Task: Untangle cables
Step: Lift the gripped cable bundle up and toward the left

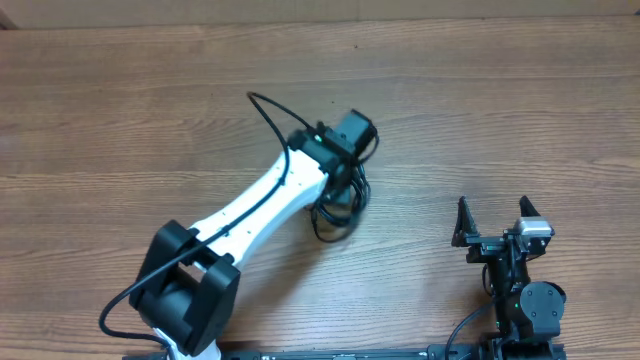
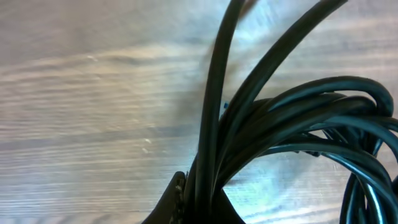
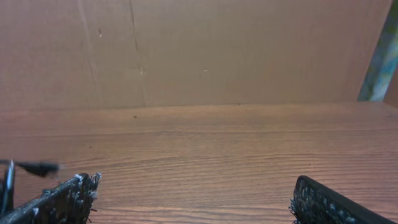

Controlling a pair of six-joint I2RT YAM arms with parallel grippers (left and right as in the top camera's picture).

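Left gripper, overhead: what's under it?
The cable coil: its loops hang from the left gripper above the wooden table. The wrist covers the pinched part. The left wrist view shows strands bunched at the fingers. No plug ends are visible.

A robotics laboratory test bench is indicated. A brown wood-grain laminate table (image 1: 120, 110) is fitted at its near edge with a white-and-black jointed robot arm (image 1: 270, 195) at left and a black jointed robot arm (image 1: 520, 300) at right. A plain brown cardboard panel (image 3: 249, 50) is noted along the far edge.
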